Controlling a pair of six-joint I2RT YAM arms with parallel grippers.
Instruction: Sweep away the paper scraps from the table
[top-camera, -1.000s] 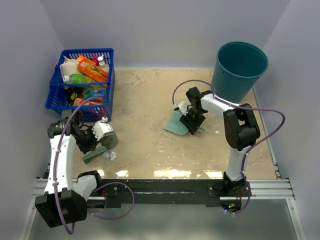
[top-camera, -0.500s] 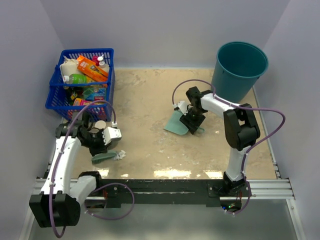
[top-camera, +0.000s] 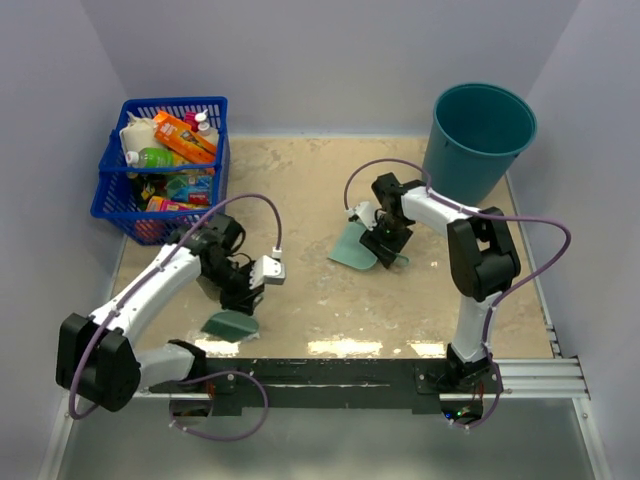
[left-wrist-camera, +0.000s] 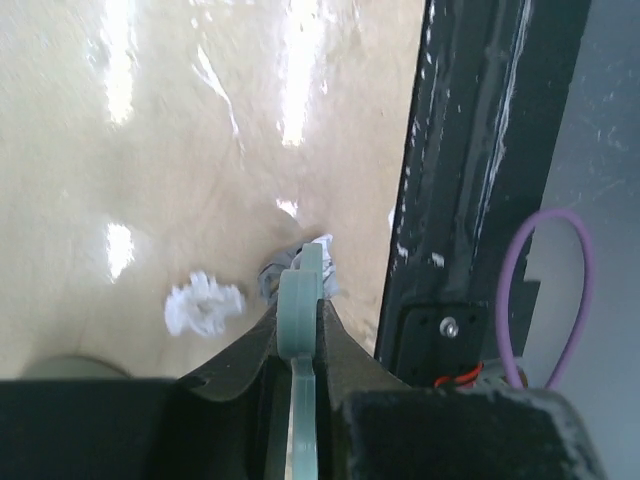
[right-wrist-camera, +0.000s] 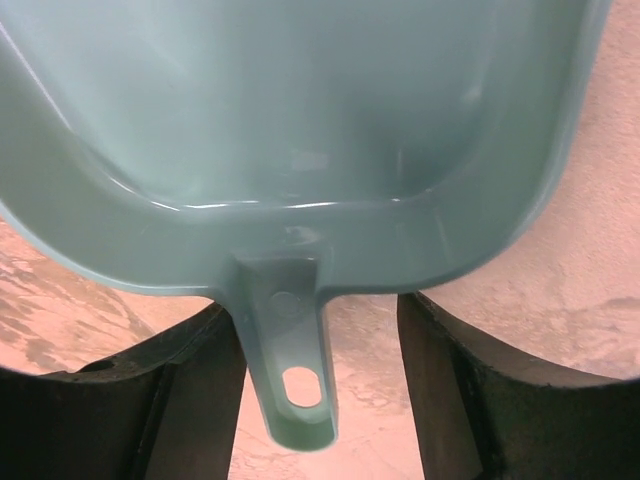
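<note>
My left gripper (left-wrist-camera: 298, 340) is pinching the teal brush (left-wrist-camera: 298, 295) at the lower left of the table (top-camera: 300, 190). Paper scraps (left-wrist-camera: 203, 305) are lying just beside the brush's far end, near the black front rail (left-wrist-camera: 470, 150). At centre frame, my right gripper (right-wrist-camera: 312, 335) is sitting spread on either side of the dustpan (right-wrist-camera: 300, 120) handle.

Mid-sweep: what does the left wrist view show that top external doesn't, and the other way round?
Left wrist only: two separate scraps, a white paper scrap beside the brush's far end and a greyer scrap right at it, both close to the black rail. From above only a bit of scrap shows, at the brush's right end.
Top external only: the dustpan at the right gripper, the teal bucket, the blue basket.
Both: the left gripper shut on the brush, the table and its rail.
</note>
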